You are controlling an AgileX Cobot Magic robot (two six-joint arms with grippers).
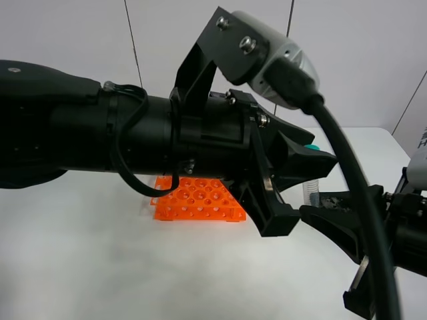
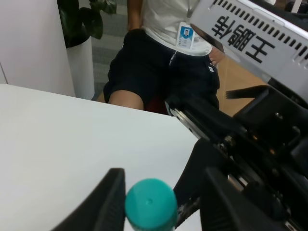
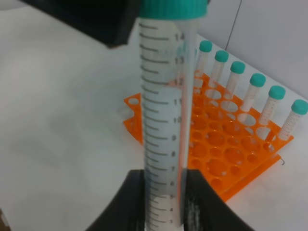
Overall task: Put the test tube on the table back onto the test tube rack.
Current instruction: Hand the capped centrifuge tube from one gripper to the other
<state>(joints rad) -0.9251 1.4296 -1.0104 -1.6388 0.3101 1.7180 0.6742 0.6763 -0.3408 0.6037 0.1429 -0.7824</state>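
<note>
Right claw (image 3: pixel 163 182) pinches the tube (image 3: pixel 163 120) upright by its lower end, over the worktop (image 1: pixel 100 267). Left claw (image 2: pixel 162 185) stands spread either side of the cap (image 2: pixel 150 204). Rack (image 1: pixel 197 200) sits at nine o'clock from the tube, bare worktop between; other tubes (image 3: pixel 257 94) line one rack edge.

Soft, even light fills the scene, leaving faint shadows on the white table (image 1: pixel 80 267). The close test tube (image 2: pixel 150 204) looks slightly blurred.
</note>
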